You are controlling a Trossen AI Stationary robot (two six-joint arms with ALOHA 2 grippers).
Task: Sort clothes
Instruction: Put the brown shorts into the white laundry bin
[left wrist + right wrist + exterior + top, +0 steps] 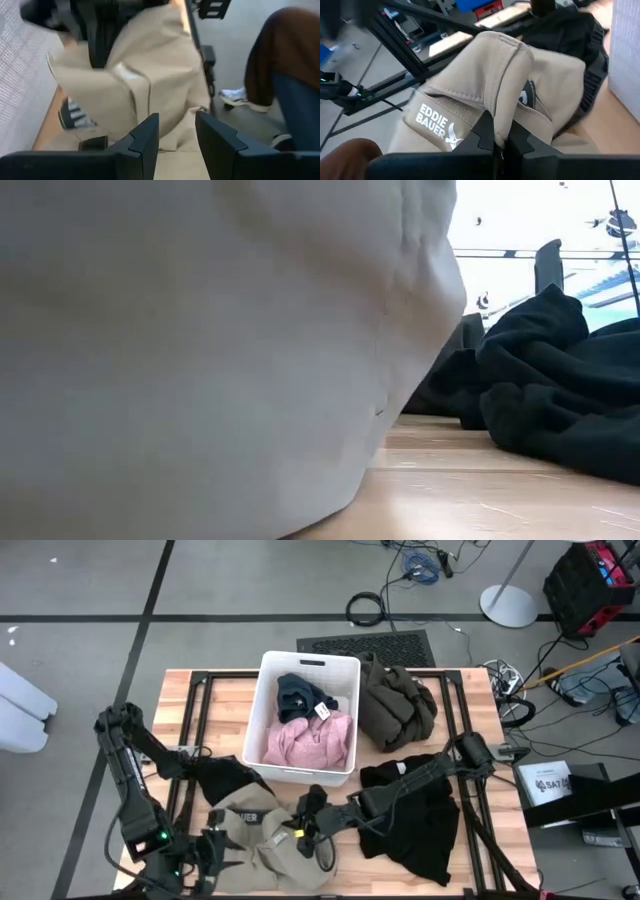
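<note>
A tan-beige garment (262, 838) is bunched over the table's near side, left of centre; it fills the left of the low view (200, 330). My right gripper (308, 823) is shut on it at its right part. My left gripper (215, 852) is open at the garment's near left edge, with tan cloth (150, 75) showing in front of and between its fingers. The white bin (345, 755) at the far centre holds a pink garment (310, 740) and a dark teal-blue one (297, 692). An olive-brown garment (395, 705) lies right of the bin. Black garments lie at the right (415, 815) and near the bin's left corner (225, 780). My right gripper pinches a raised fold of the tan-beige garment (502, 107) between its two shut fingers (482, 132). The fold stands up out of the fingers, beside the printed "EDDIE BAUER" patch (432, 122). Much of the garment hangs above the table. I cannot tell whether my left gripper touches the cloth.
The black garment (560, 380) lies on the wood just right of the tan one. Dark frame rails run along the table's edges (190, 755). In the left wrist view a person's leg and shoe (280, 75) show beyond the table's edge.
</note>
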